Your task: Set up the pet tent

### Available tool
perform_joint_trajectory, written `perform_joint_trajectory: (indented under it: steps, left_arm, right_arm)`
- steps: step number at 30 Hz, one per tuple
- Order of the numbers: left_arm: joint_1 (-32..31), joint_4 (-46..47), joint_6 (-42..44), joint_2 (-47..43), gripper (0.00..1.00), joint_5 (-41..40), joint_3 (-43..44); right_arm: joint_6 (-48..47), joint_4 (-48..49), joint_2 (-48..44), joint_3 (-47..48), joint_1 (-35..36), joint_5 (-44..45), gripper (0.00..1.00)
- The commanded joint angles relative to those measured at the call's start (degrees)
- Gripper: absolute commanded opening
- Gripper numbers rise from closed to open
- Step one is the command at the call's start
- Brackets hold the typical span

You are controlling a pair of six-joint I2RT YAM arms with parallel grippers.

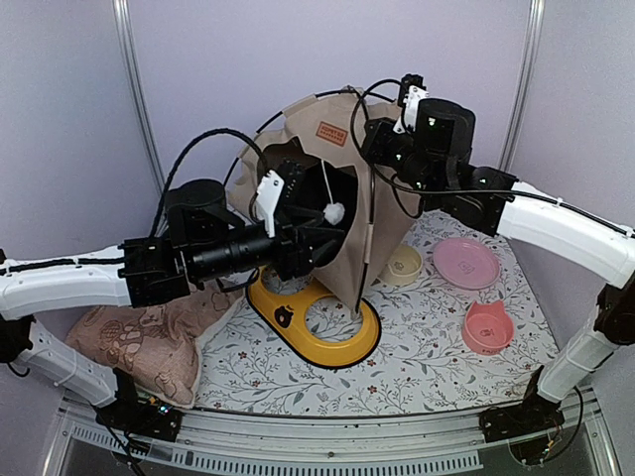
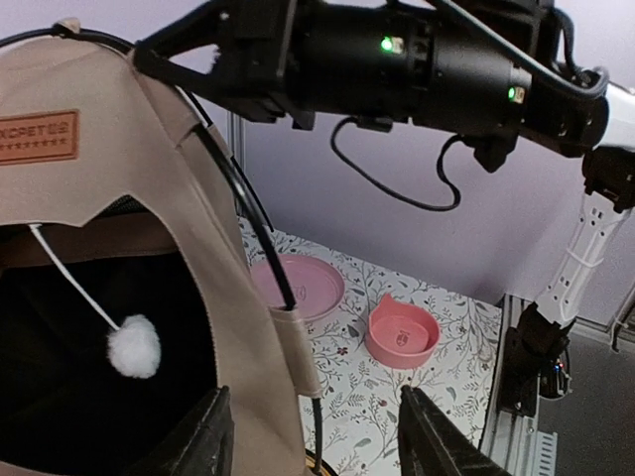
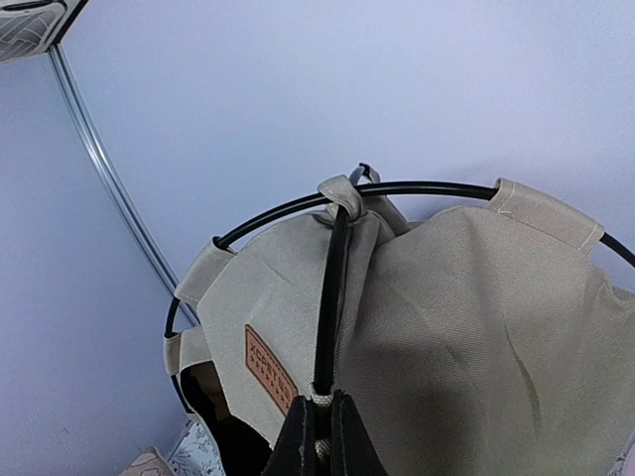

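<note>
Partly cropped, the left end effector [image 2: 317, 441] straddles the pet tent [image 2: 149, 198].

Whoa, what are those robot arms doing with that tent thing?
Two robot arms are setting up a tan fabric pet tent. The right gripper is pinched shut on a thin black pole near the tent's top. The left gripper hangs open at the front edge, beside the white fluffy pompom. The tent stands upright.

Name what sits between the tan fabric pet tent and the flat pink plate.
A small round cream bowl; the top external view shows it.
</note>
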Motion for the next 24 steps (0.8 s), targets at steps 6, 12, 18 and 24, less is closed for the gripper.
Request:
perform_joint_trajectory:
  steps: [6, 12, 18, 24]
  left_arm:
    - [-6.55, 1.90, -4.34, 4.31, 0.57, -14.94, -0.41]
    - [-6.55, 1.69, -5.70, 7.23, 0.58, -18.20, 0.19]
    - [-6.60, 3.14, -6.75, 9.26, 0.59, -16.05, 1.05]
    - [-6.63, 3.59, -6.88, 8.97, 0.60, -17.85, 1.25]
  right_arm:
    - [-0.80, 6.20, 6.65, 9.71, 5.57, 19.20, 0.00]
    - [-1.63, 6.31, 9.00, 12.97, 6.50, 20.10, 0.00]
    - [-2.01, 6.32, 10.29, 14.22, 6.68, 18.95, 0.00]
    - [-2.78, 6.31, 10.84, 14.74, 6.82, 18.81, 0.00]
